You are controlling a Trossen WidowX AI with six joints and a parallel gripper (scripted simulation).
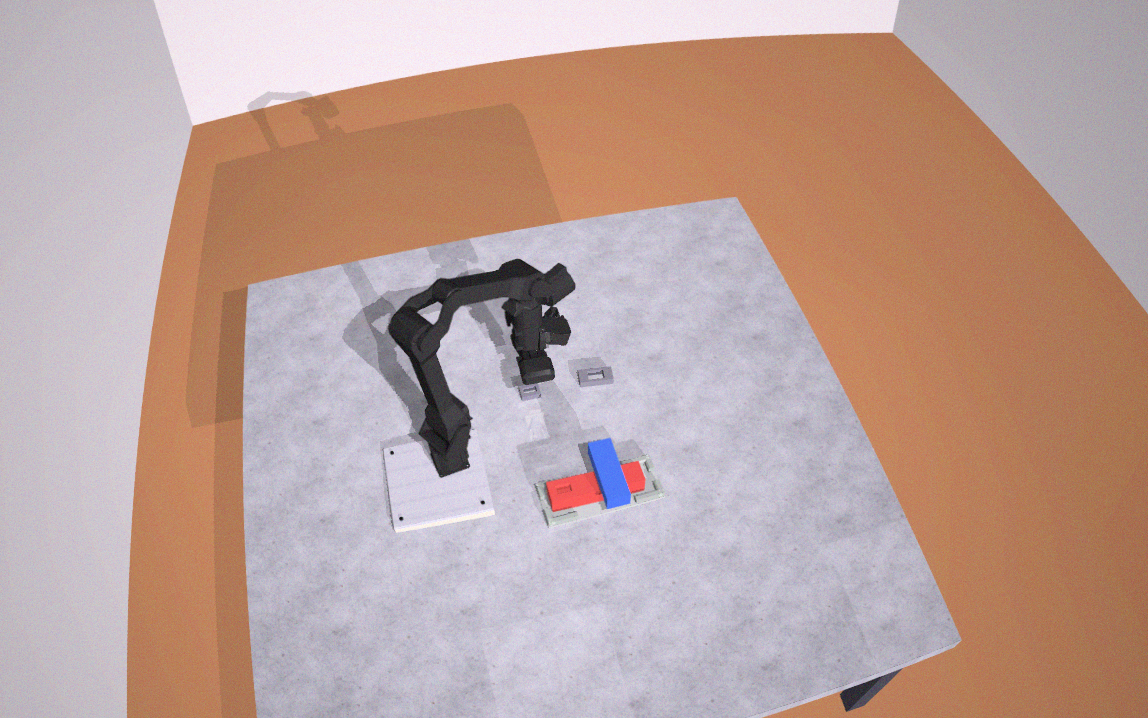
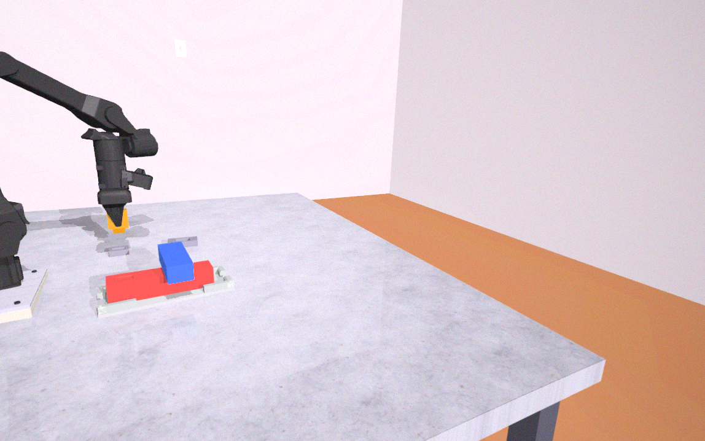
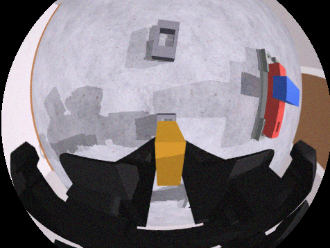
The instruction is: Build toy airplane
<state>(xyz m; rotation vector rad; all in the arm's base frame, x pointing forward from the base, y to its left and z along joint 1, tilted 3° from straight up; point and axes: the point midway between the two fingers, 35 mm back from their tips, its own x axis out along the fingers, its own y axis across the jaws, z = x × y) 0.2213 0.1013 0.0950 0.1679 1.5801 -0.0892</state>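
Note:
My gripper is shut on the orange tail fin and holds it upright, tab down, just above the small grey stand. In the top view my gripper's body hides the fin. The red fuselage lies flat in the pale cradle. The blue wing sits crosswise on the fuselage. The tail socket shows uncovered near the fuselage's left end. The wing's tab is hidden.
A larger grey stand with an empty opening stands right of the small one in the top view. The arm's white base plate lies left of the cradle.

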